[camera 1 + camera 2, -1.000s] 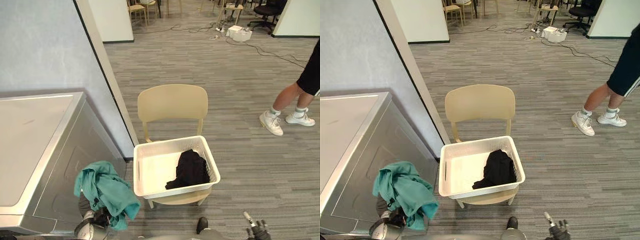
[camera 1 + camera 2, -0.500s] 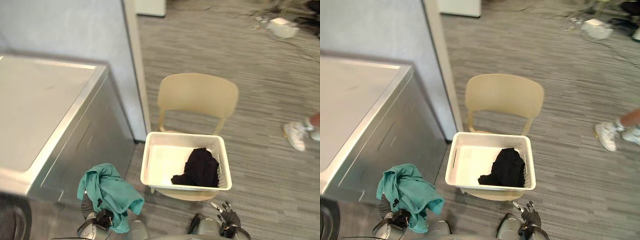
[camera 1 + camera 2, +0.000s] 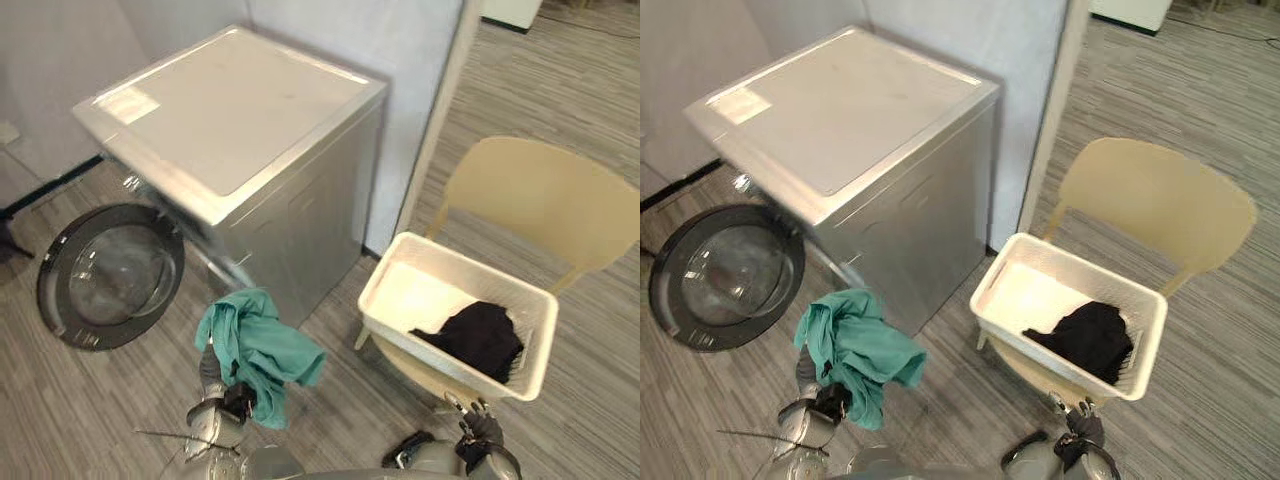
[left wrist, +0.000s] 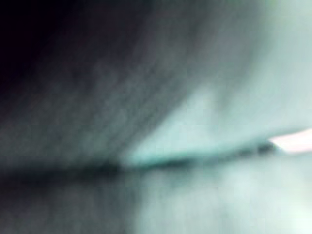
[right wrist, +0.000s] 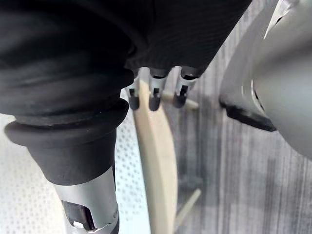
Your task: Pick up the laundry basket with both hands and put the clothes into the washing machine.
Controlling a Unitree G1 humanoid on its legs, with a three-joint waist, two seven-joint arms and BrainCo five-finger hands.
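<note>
A white laundry basket rests on a beige chair right of the silver washing machine. A black garment lies in the basket's near right corner. My left hand is raised in front of the machine, shut on a teal garment that drapes over it; the teal cloth covers the left wrist view. The machine's round door hangs open to the left. My right hand is low, just in front of the basket, fingers straight and holding nothing.
A pale wall post stands between the machine and the chair. Grey striped carpet lies in front of the door. The chair seat's edge and the basket's perforated wall are right by my right hand.
The camera has swung left and down, bringing the washer's front and open door into view. The teal garment stays in my left hand. My right hand stays low by the basket.
</note>
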